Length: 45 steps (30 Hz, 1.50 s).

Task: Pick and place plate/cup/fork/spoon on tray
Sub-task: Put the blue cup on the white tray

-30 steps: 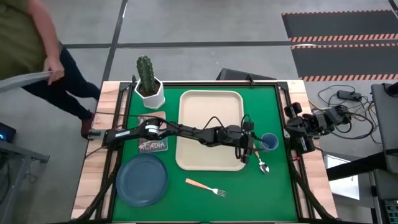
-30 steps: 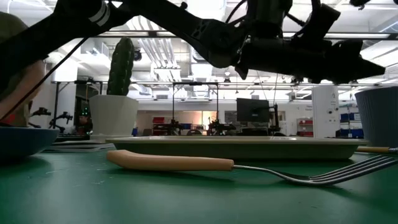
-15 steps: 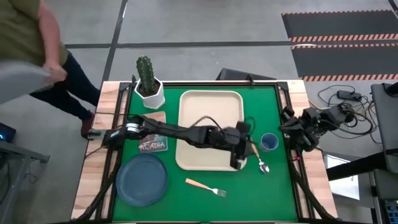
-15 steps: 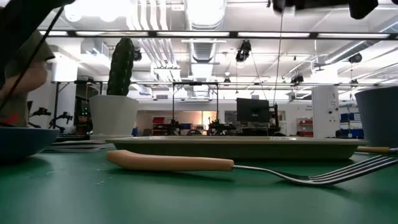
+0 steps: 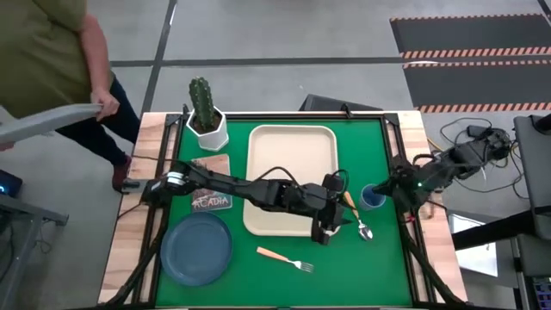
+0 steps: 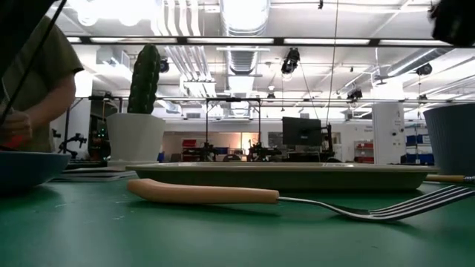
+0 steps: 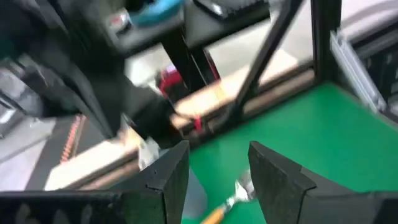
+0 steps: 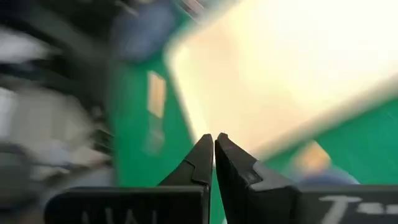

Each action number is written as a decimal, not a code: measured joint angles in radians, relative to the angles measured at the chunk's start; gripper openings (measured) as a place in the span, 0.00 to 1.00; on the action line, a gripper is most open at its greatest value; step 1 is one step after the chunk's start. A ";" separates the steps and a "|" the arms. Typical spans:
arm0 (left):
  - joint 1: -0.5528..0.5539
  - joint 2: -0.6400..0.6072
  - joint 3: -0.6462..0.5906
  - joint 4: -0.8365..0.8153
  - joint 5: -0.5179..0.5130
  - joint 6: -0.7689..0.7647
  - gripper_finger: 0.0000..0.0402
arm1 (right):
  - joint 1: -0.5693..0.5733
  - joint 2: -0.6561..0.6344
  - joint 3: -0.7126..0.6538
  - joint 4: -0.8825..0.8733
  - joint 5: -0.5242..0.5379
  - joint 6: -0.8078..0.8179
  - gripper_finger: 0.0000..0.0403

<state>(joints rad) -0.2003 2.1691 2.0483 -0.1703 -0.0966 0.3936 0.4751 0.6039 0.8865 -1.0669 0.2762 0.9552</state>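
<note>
The table is covered in a flat green mat (image 5: 284, 275) set inside a pale wooden border. At its middle lies the tray (image 5: 291, 146), beige, smooth, rectangular with rounded corners and a shallow rim, nothing on it. The left gripper (image 5: 325, 231) reaches across the tray's near right corner, fingers (image 7: 273, 177) spread apart with nothing between them, just beside the spoon (image 5: 355, 215), whose orange handle and silver oval bowl rest on the mat right of the tray. The small blue cylindrical cup (image 5: 372, 197) stands just right of the spoon, with the right gripper (image 5: 394, 185) close at its right side, fingers pressed together. The fork (image 5: 284, 259), orange-handled with silver tines, lies near the front edge; the round dusty-blue plate (image 5: 196, 248) sits at the near left. A potted cactus (image 5: 207, 114) stands at the far left. A person (image 5: 52, 60) stands beyond the table's left on grey concrete floor.
</note>
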 joint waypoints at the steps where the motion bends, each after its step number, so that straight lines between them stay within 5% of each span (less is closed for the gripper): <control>1: 0.000 -0.003 -0.001 0.006 -0.002 -0.012 0.36 | 0.000 0.035 0.022 -0.095 -0.012 0.038 0.02; 6: 0.001 0.002 -0.050 0.006 -0.014 -0.091 0.36 | 0.000 0.164 0.044 -0.387 -0.050 0.153 0.02; 15: 0.002 0.003 -0.131 0.089 -0.016 -0.103 0.36 | 0.000 0.166 -0.106 -0.214 -0.072 0.103 0.02; 27: 0.029 0.007 -0.275 0.411 -0.015 -0.100 0.36 | 0.000 0.152 -0.213 0.017 0.007 0.050 0.02; 34: 0.060 0.037 -0.364 0.580 -0.014 -0.101 0.36 | -0.001 0.151 -0.210 0.020 0.041 0.038 0.02; 45: 0.059 0.039 -0.371 0.579 -0.013 -0.152 0.36 | -0.001 0.145 -0.202 -0.141 0.041 0.067 0.02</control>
<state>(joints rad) -0.1409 2.2078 1.6775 0.4083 -0.1101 0.2412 0.4740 0.7490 0.6849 -1.2075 0.3168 1.0222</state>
